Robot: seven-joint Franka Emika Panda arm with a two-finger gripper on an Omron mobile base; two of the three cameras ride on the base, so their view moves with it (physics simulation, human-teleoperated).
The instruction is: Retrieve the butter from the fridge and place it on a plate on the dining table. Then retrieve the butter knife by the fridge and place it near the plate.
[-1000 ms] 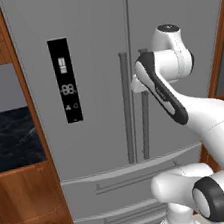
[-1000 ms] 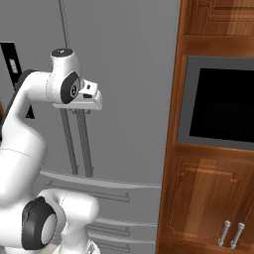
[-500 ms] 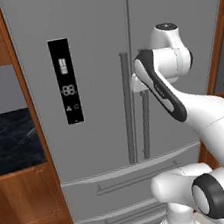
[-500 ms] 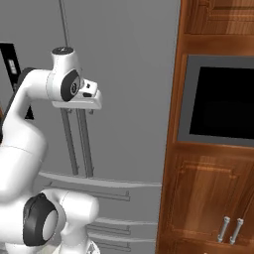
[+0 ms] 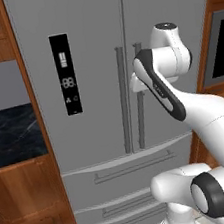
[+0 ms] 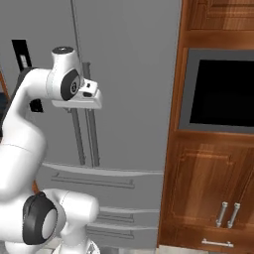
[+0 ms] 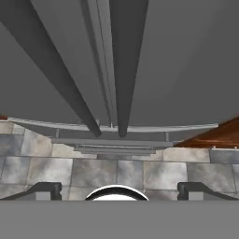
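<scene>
**Gripper raised at the fridge's right door handle**

The two-finger gripper [image 7: 119, 189] sits at the end of the white arm, held high against the front of the tall grey steel French-door fridge [image 5: 89, 46]. In the hand view its two small dark finger tips [image 7: 45, 189] stand wide apart with nothing between them, so the jaws are spread and hold nothing. In the left base view the hand is just beside the right door's long vertical bar handle [image 5: 140, 100]; whether it touches the bar I cannot tell.

The fridge has both upper doors shut, meeting at a narrow seam. The left door handle [image 5: 123, 100] stands just left of the seam, close to the right one. A black display panel [image 5: 66, 74] with pale symbols sits on the left door. Below the doors are lower drawers [image 5: 127, 170] with horizontal pulls.

Right of the fridge stands a tall brown wooden cabinet [image 6: 208, 183] holding a black-fronted built-in oven [image 6: 223, 89]. Left of the fridge is a black marbled counter [image 5: 11, 135] with wooden cupboards above and below.

The hand view looks down the two handles to a grey tiled floor [image 7: 116, 172].
</scene>
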